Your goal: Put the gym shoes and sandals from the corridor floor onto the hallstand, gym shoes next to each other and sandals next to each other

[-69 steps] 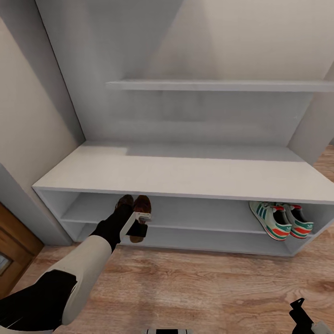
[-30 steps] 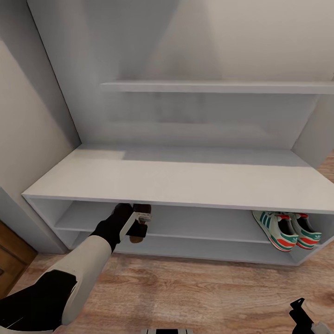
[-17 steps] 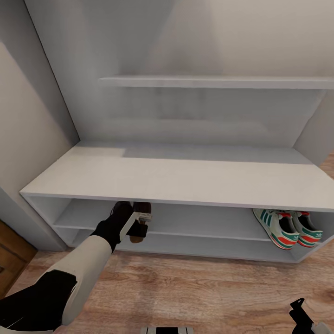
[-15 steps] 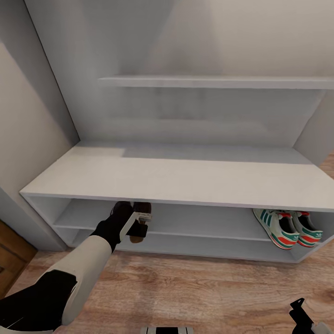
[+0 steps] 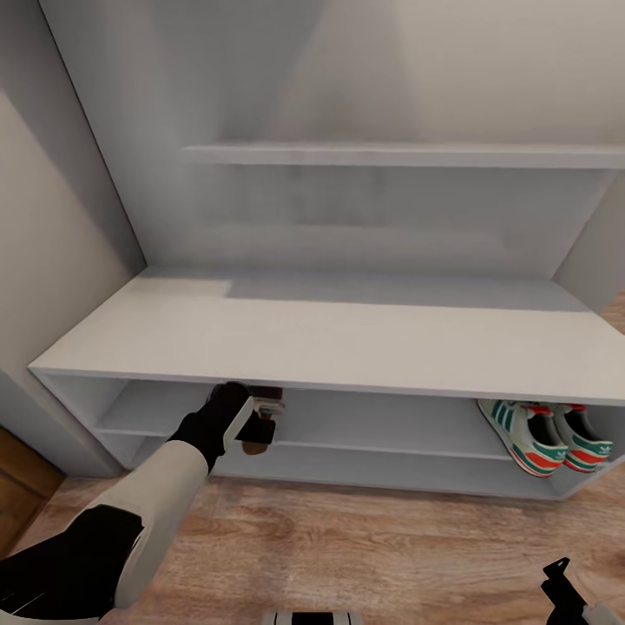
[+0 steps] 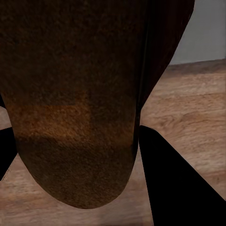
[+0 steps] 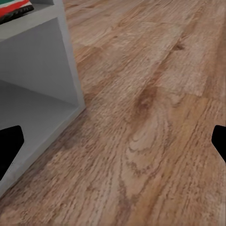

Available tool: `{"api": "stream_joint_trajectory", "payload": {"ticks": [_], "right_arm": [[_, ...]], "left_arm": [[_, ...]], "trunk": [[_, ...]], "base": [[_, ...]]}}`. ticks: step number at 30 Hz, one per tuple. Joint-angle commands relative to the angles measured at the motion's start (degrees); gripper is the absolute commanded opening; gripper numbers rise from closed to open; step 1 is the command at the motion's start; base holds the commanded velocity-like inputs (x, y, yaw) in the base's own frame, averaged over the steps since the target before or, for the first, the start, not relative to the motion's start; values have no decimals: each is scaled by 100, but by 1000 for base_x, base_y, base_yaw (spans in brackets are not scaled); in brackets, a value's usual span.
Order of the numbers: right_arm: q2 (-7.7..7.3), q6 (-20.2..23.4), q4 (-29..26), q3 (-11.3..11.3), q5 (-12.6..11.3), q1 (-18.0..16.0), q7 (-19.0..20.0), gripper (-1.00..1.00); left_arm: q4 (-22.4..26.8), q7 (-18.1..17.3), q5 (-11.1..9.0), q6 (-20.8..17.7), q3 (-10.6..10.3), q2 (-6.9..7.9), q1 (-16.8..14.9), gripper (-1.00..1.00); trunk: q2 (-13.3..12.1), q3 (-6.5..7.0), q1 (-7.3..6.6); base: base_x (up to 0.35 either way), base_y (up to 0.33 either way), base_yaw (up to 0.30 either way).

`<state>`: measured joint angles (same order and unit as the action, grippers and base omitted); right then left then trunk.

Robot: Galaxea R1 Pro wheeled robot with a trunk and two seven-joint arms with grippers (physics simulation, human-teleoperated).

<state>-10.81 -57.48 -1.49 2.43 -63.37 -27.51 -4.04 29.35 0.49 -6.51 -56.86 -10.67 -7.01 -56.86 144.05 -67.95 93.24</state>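
The pale grey hallstand (image 5: 347,338) fills the head view. My left gripper (image 5: 259,427) reaches to the front of its middle shelf and is shut on a brown sandal (image 5: 255,446). In the left wrist view the sandal's brown sole (image 6: 75,94) sits between the black fingers (image 6: 174,183). My arm hides the shelf just left of it, so I cannot tell where the other sandal lies. The two gym shoes (image 5: 545,438) stand side by side at the right end of the same shelf. My right gripper (image 5: 564,590) hangs open low at the right, over the corridor floor (image 7: 155,117).
A wall shelf (image 5: 399,154) runs above the bench top. A wooden door (image 5: 22,477) stands at the left beside the rack. The right wrist view shows the rack's end wall (image 7: 42,61), with a sliver of a gym shoe (image 7: 14,7) above it.
The whole view has shifted a little, so the camera has moved. My left gripper keeps its hold on the sandal at the shelf, now slightly deeper under the bench top. The right gripper stays put.
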Motion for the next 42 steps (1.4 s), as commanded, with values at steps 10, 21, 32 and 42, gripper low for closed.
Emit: {"api": "stream_joint_trajectory", "payload": {"ticks": [10,21,32,42], "right_arm": [[0,0,0,1,0,0,0,100],[0,0,0,-2,0,0,0,100],[0,0,0,0,0,0,0,100],[0,0,0,0,0,0,0,100]], "left_arm": [[0,-5,9,0,1,-9,0,-100],[0,-13,9,0,4,-7,0,-100],[6,-23,9,0,3,7,0,-100],[7,-16,18,0,-5,7,0,-100]], "trunk": [[0,0,0],[0,0,0],[0,0,0],[0,0,0]], "base": [[38,0,0],[0,0,0],[28,0,0],[98,0,0]]}}
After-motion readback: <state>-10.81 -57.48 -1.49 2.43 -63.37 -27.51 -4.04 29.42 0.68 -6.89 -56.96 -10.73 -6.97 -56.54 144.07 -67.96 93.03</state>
